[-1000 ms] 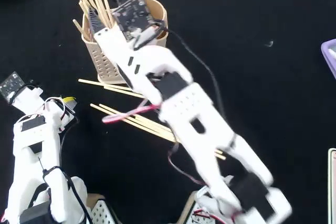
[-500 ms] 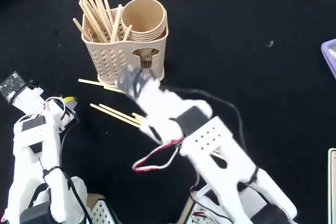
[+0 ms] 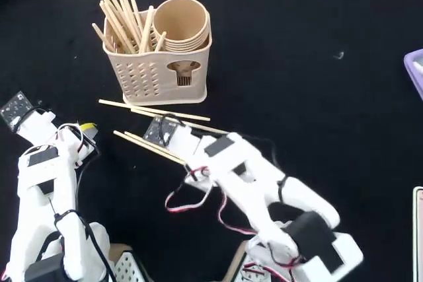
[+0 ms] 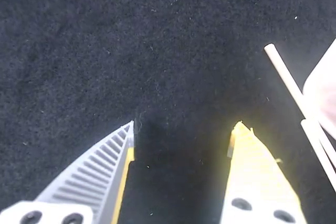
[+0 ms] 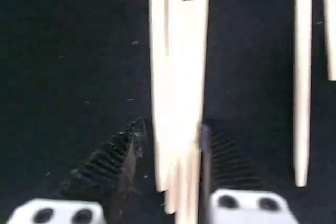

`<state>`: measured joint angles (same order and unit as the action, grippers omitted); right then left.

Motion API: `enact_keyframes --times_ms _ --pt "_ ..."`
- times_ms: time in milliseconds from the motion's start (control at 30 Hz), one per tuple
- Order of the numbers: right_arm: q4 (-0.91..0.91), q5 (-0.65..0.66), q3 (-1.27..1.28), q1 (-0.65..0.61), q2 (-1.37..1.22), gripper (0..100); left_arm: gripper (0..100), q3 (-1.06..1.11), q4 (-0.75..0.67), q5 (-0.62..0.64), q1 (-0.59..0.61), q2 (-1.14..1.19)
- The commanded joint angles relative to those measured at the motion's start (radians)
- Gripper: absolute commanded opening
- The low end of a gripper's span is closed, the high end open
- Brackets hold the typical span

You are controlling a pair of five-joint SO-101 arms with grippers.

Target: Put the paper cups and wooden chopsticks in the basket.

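L gripper [image 4: 185, 125], jaws apart, over black cloth [image 4: 105, 35] w/ chopsticks [image 4: 286, 80] beside.

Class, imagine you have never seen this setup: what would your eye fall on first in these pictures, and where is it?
The right hand sits low on the black table, with a bundle of loose chopsticks between its fingers. Beyond it stands the cream basket, already holding stacked paper cups and standing chopsticks.
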<state>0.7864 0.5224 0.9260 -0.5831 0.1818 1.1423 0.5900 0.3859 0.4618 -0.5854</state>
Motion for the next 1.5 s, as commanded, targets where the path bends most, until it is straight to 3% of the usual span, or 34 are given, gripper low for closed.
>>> enact_keyframes --times_ms 0,267,533,800,933,1133,1467 --pt "-0.025 0.025 -0.064 0.055 -0.022 0.6 29 -0.010 -0.017 0.011 -0.007 -0.015" --pt "0.114 0.026 -0.147 0.153 0.054 1.1 29 -0.010 -0.017 0.011 -0.007 -0.015" --pt "0.215 0.026 -0.140 0.110 0.263 1.1 29 -0.010 -0.017 0.011 -0.007 -0.015" --pt "-0.084 0.015 0.111 -0.049 0.193 1.2 29 -0.010 -0.014 0.011 -0.005 -0.015" --pt "-0.061 -0.037 0.093 -0.094 0.137 2.4 29 -0.010 -0.014 0.011 -0.005 -0.015" --pt "0.023 -0.054 -0.015 -0.094 0.048 17.2 29 -0.010 -0.014 0.011 -0.005 -0.015" --pt "0.014 -0.046 -0.065 -0.097 0.019 14.5 29 -0.010 -0.015 0.011 -0.007 -0.015"
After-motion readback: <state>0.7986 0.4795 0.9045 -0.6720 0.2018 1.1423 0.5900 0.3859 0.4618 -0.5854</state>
